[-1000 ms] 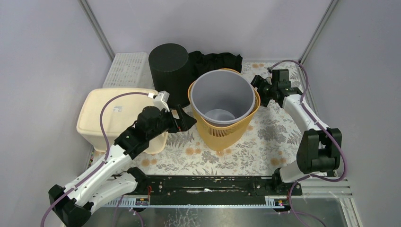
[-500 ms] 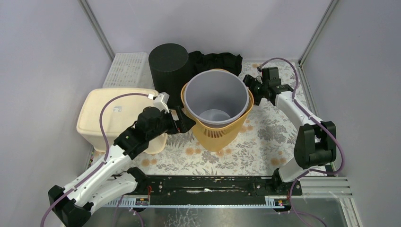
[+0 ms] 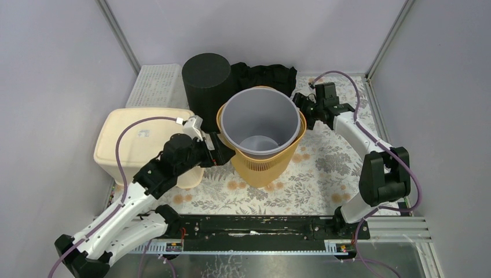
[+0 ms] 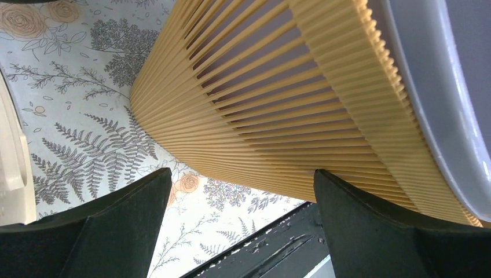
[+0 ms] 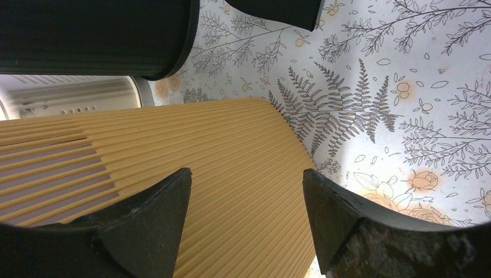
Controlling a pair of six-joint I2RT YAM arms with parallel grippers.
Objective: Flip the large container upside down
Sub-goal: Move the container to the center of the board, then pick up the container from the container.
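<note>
1. Left jaws: spread wide, holding nothing, just beside the left flank of the yellow slatted basket [image 3: 263, 168]. I judge this a bracing position for the tip-over.
2. Right jaws: parted and empty at the basket's right rim, opposite the left pair, so I can work it from both sides.
3. Basket: upright at frame centre on the floral worktop [image 3: 324, 174], mouth up, with the grey bin [image 3: 260, 113] nested inside. I take it as the large container, not yet inverted.
4. Black ribbed bin [image 3: 205, 78]: close behind at upper left, crowding that side.

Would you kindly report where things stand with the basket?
Left gripper open, beside yellow basket. Right gripper open at its rim. Basket mouth-up, grey bin nested inside. Black bin close behind.
</note>
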